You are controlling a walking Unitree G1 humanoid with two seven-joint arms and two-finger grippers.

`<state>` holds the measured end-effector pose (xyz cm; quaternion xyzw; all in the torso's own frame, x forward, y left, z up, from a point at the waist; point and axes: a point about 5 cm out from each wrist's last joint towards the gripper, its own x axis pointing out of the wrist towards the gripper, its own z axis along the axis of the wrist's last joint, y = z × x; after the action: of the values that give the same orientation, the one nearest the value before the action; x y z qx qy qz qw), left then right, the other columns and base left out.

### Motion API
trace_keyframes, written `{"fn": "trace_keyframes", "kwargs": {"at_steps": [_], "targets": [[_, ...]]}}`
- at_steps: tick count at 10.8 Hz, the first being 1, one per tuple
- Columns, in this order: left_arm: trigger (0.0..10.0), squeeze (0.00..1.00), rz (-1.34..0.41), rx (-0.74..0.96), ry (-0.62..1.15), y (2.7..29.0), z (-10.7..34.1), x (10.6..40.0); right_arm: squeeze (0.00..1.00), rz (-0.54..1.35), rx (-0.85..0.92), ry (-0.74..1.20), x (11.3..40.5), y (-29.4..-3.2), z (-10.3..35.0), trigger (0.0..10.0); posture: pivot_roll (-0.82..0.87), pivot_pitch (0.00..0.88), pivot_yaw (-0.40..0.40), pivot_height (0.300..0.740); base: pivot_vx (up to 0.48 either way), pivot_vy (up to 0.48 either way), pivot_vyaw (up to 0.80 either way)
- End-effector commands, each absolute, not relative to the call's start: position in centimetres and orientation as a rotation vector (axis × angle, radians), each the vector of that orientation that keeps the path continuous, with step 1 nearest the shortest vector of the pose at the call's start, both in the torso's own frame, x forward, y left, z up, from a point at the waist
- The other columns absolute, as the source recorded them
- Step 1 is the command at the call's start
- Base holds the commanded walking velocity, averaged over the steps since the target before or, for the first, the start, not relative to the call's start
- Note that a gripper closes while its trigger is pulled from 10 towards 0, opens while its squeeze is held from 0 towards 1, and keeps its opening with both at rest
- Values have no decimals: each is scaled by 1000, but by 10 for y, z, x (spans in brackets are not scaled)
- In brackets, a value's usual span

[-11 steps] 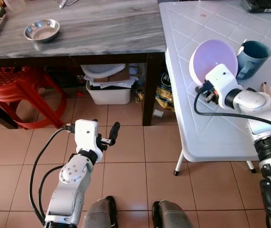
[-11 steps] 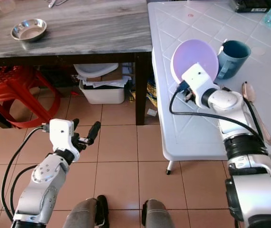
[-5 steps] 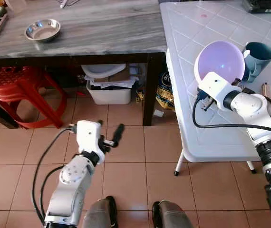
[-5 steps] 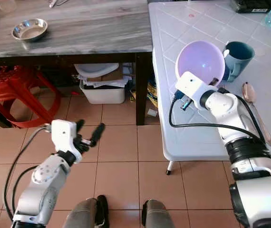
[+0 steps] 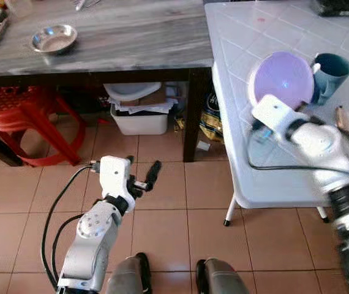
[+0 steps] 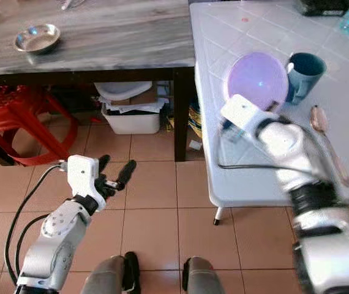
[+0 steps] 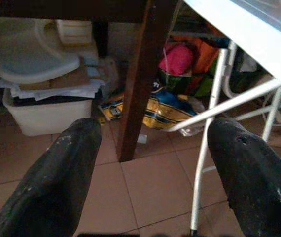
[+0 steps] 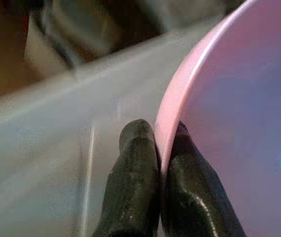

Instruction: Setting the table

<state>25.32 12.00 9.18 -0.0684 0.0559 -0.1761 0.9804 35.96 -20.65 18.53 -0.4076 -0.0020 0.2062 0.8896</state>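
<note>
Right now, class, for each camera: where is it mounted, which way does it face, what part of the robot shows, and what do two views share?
Left eye: head, facing down; left gripper over tiles, white table.
Right eye: head, facing down; right arm at purple bowl, teal mug.
Left wrist: along open jaws toward a storage bin under the dark table.
Right wrist: along right gripper, jaws pinching the bowl's rim.
Shared: right-wrist and eye views show the bowl.

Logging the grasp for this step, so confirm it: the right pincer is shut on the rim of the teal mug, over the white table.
Wrong object. The right pincer is shut on the rim of the purple bowl, not the teal mug; the right wrist view shows the rim pinched between its fingers. It is over the white table; the mug stands beside the bowl.
</note>
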Motion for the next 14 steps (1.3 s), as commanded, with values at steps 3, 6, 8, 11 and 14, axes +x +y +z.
{"fn": "trace_keyframes", "kwargs": {"at_steps": [3, 6, 8, 11, 14], "targets": [[10000, 0, -287, -122, 94, 130, 93, 255, 0, 418, -703, -240, 340, -175, 193, 0, -53, 172, 49, 740, 0, 159, 0], [10000, 0, -258, -102, 78, 131, 92, 259, 0, 434, -546, -372, 307, -133, 180, 0, -63, 158, 51, 740, 0, 479, 0], [10000, 0, -228, -99, 54, 132, 94, 263, 0, 320, -418, -363, 284, -132, 168, 0, -65, 139, 45, 740, 0, 476, 0], [10000, 0, -197, -85, 34, 131, 96, 268, 0, 270, -383, -333, 275, -136, 162, 784, -84, 132, 48, 740, 94, 441, 0], [10000, 0, -215, -79, 13, 126, 102, 276, 0, 282, -370, -312, 271, -135, 159, 10000, -85, 111, 54, 740, 343, 331, 0]]}}
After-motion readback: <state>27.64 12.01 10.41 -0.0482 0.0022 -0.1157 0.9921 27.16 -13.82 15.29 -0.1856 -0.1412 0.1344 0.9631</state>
